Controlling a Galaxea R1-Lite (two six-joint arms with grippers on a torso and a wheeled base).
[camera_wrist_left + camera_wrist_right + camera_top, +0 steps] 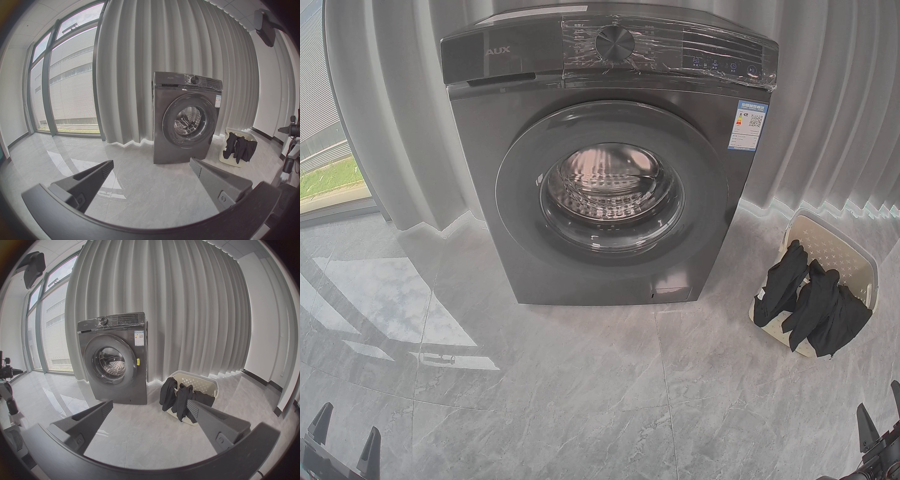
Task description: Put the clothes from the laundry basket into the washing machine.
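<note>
A dark grey front-loading washing machine (606, 156) stands against the curtain, its round door (611, 194) shut over a bare drum. To its right on the floor sits a cream laundry basket (842, 250) with black clothes (812, 300) draped over its front rim. The machine (186, 117), basket (247, 135) and clothes (239, 147) also lie far ahead of my left gripper (150, 165), which is open and holds nothing. My right gripper (150, 405) is open too, well short of the basket (200, 382) and clothes (178, 394). Both grippers (347, 428) (881, 406) sit low at the near edge.
Grey marble floor tiles (569, 387) spread between me and the machine. A pleated grey curtain (837, 112) hangs behind it. A tall window (325, 162) is at the left.
</note>
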